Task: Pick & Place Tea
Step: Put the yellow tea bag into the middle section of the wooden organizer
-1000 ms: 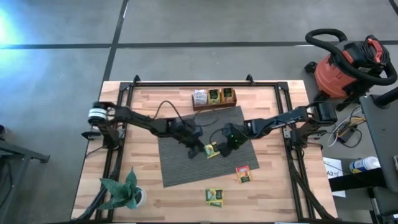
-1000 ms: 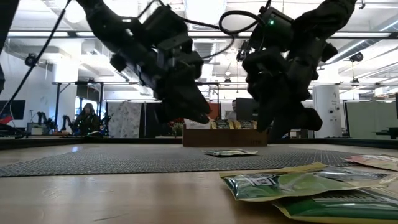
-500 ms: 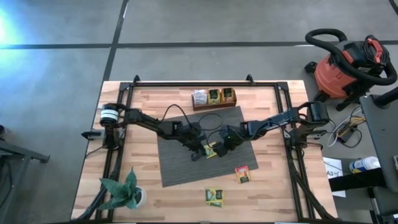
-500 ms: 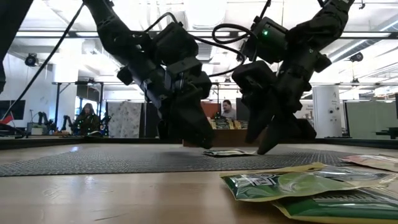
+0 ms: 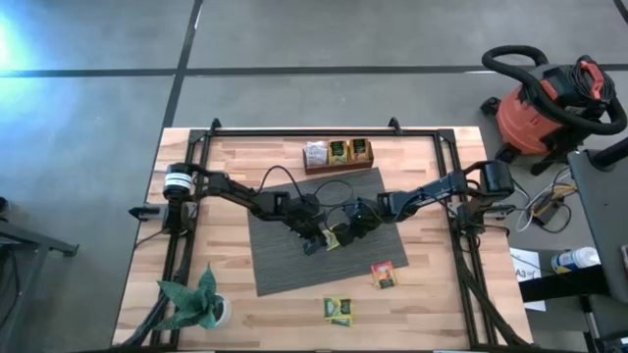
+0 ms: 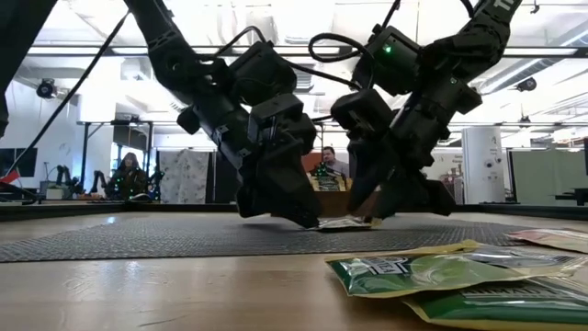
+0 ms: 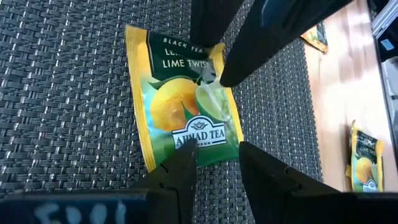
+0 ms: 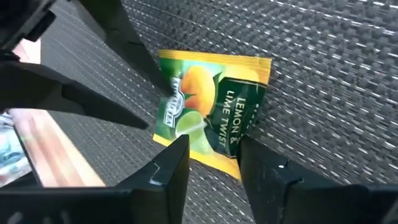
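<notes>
Both arms crowd one tea packet on the mat.

On the wooden table (image 5: 226, 176), the grey mat (image 5: 280, 260) carries a single yellow-green packet (image 5: 333, 236), lying flat near its middle. The left gripper (image 5: 314, 241) and the right gripper (image 5: 345, 231) are both down at it from opposite sides, fingers slightly apart and holding nothing; in the wrist views each pair of tips straddles an edge of the packet (image 7: 186, 112). The risk looks like collision: the two sets of fingers sit very close, and a closing pinch could trap the other arm's tip or just slide the flat packet along the weave. Other packets lie off the mat on the wood (image 5: 382, 274), and three stand in the box (image 5: 337, 165) at the far edge.
</notes>
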